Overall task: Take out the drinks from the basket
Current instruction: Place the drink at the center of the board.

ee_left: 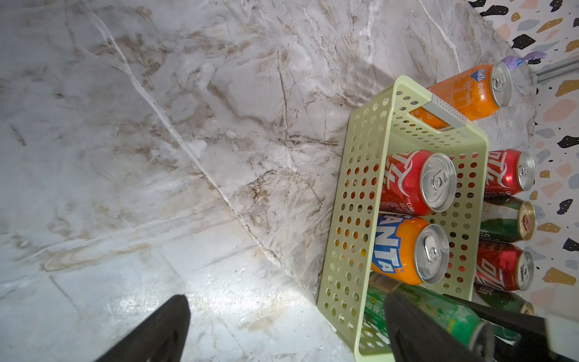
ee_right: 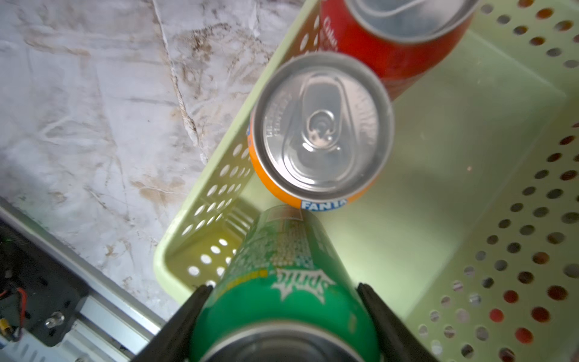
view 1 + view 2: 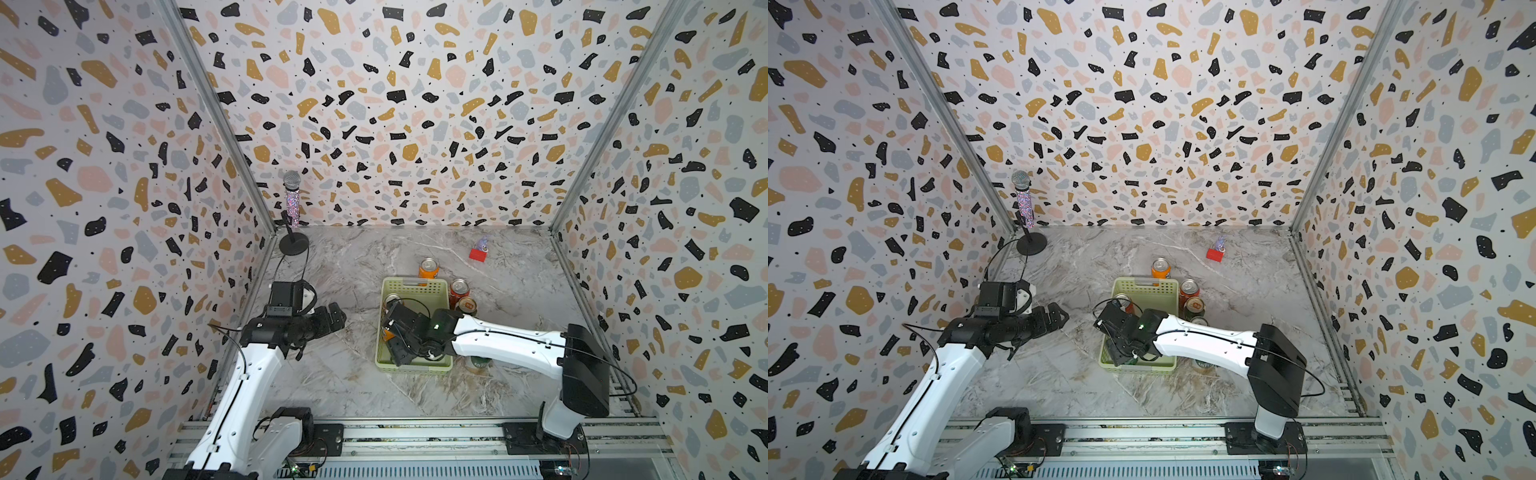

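Note:
The pale green basket (image 3: 415, 283) (image 3: 1144, 284) (image 1: 369, 131) (image 2: 454, 141) sits mid-table. My right gripper (image 3: 397, 351) (image 3: 1117, 353) (image 2: 283, 288) reaches into its near end, shut on a bright green can (image 2: 282, 250) (image 1: 438, 310). Touching that can is an orange can (image 2: 319, 125) (image 1: 404, 250), with a red can (image 2: 391, 37) (image 1: 410, 181) (image 3: 392, 298) beyond it. Outside stand an orange can (image 3: 429, 268) behind the basket, and a red can (image 3: 459, 289) and dark green can (image 3: 466, 306) along its right side. Left of the basket, my left gripper (image 3: 332, 316) (image 1: 285, 301) hangs open and holds nothing.
A glittery microphone (image 3: 291, 199) on a round stand occupies the back left corner. Near the back right lies a small red block (image 3: 478, 254). Another green can (image 3: 478, 363) stands under my right forearm. Patterned walls close three sides, and a metal rail (image 3: 415, 436) runs along the front.

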You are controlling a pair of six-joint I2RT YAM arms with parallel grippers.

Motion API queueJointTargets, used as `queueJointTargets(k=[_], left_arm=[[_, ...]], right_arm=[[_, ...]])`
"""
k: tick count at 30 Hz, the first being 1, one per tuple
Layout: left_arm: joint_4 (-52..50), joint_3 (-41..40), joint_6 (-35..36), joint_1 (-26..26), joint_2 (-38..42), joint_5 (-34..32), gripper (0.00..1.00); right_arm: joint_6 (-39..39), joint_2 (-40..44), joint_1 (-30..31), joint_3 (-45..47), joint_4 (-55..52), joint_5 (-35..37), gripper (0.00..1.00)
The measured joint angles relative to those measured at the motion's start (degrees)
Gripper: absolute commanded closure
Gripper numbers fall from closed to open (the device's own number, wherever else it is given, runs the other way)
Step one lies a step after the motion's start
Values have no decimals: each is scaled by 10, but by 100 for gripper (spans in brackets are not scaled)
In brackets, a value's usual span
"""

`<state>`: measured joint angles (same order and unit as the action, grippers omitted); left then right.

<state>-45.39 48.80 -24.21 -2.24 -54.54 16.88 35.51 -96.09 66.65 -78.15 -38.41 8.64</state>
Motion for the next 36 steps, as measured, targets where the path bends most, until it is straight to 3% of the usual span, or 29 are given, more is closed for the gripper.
queueJointTargets(k=[13,20,36], left_arm=[[0,0,0,0,0,2,0],[0,0,0,0,0,1,0],[0,0,0,0,5,-8,0]], right_arm=[[-21,121,3,22,-21,-5,75],[-29,171,33,58,-16,-16,78],[-60,161,143,104,18,-2,79]])
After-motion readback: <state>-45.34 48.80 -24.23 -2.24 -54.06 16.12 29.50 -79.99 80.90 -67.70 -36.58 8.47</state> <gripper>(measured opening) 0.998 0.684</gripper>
